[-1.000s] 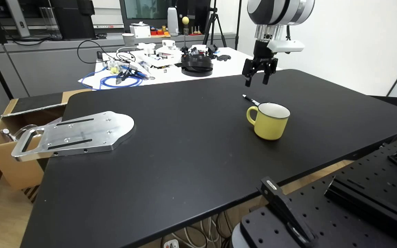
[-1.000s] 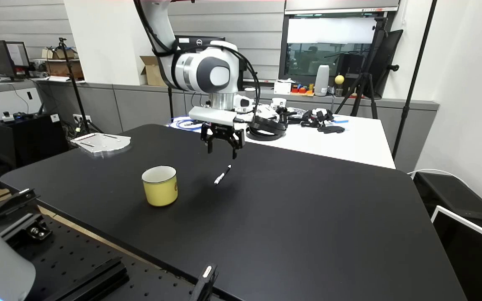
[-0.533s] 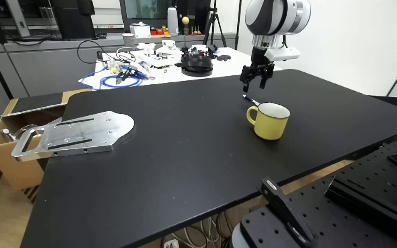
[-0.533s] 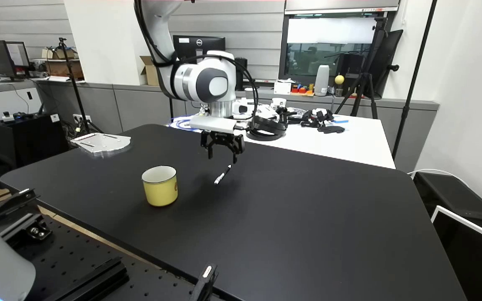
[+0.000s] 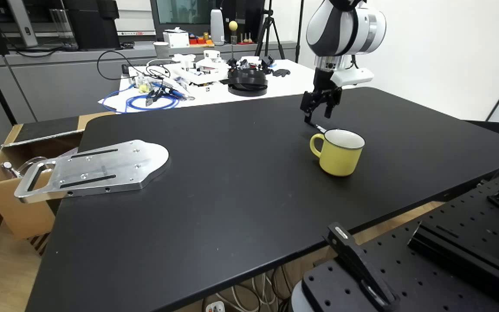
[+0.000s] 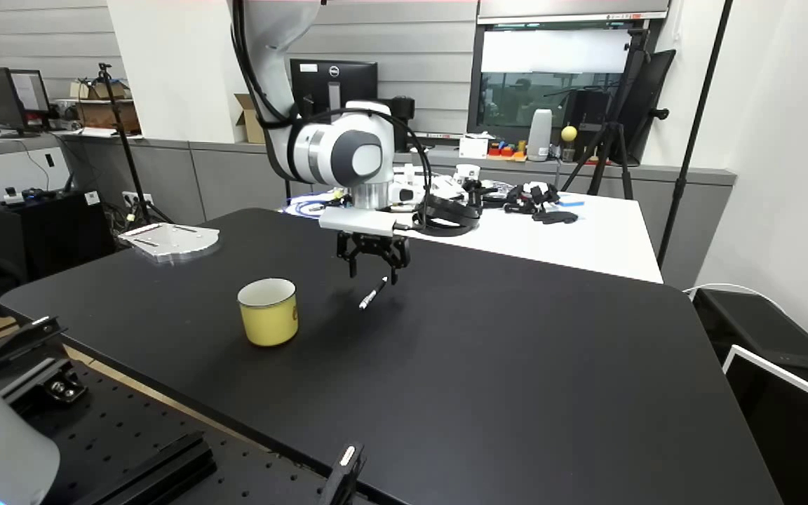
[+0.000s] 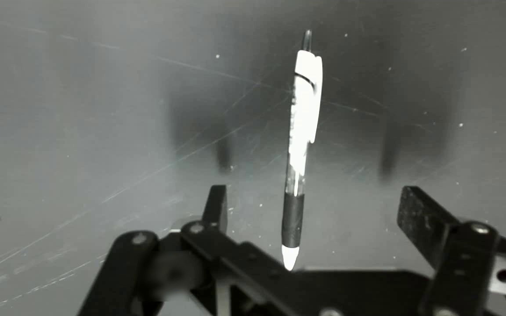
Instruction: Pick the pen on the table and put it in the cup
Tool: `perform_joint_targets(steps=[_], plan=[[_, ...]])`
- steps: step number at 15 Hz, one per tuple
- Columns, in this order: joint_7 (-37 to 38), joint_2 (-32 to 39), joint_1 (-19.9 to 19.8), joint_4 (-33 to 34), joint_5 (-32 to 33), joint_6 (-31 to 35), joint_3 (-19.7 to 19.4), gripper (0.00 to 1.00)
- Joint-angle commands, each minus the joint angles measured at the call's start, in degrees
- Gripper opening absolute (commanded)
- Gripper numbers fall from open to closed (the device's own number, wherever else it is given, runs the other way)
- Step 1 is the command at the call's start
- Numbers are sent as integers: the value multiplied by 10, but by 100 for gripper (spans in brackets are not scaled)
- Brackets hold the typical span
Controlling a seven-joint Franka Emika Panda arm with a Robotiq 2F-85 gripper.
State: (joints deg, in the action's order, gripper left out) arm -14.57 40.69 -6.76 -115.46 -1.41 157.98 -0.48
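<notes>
– Pen (image 7: 298, 149) gripped, or loose on the table (image 5: 215, 208)?

– Loose, lying flat. You have the gripper (image 7: 314, 197) wide, fingers (image 7: 417, 217) well apart either side of it, gaps both ways; wrist view shows it off-centre, closer to the finger at the view's left.

– Whereabouts?

– Between the cup (image 5: 340, 156) and the edge along the white table (image 6: 586, 242). Dark grip end points at that edge, clip end toward the edge by the perforated plate (image 5: 422, 279).

– Fingertip height?

– Low. In an exterior view you see one fingertip overlap the pen's dark end. Touching the table: you can't say from these views.

– Cup?

– Upright, nearer than the pen to the edge by the perforated plate. Handle faces the edge where the metal plate (image 5: 115, 162) sticks out, overlapping the cardboard box (image 5: 24, 216) in an exterior view. You have both well in from every corner in view.
</notes>
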Motion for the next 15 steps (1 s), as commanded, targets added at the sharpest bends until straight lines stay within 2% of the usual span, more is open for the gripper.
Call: perform_joint_targets(steps=[1,6,7,9,13,15], plan=[[15,19,-4,21,13,0,2,100],[18,32,-2,31,15,-2,0,100],[18,36,-2,34,14,0,1,75],[18,41,-3,38,14,0,2,67],[17,46,-7,43,11,-1,5,37],[19,47,-6,47,10,-1,5,26]])
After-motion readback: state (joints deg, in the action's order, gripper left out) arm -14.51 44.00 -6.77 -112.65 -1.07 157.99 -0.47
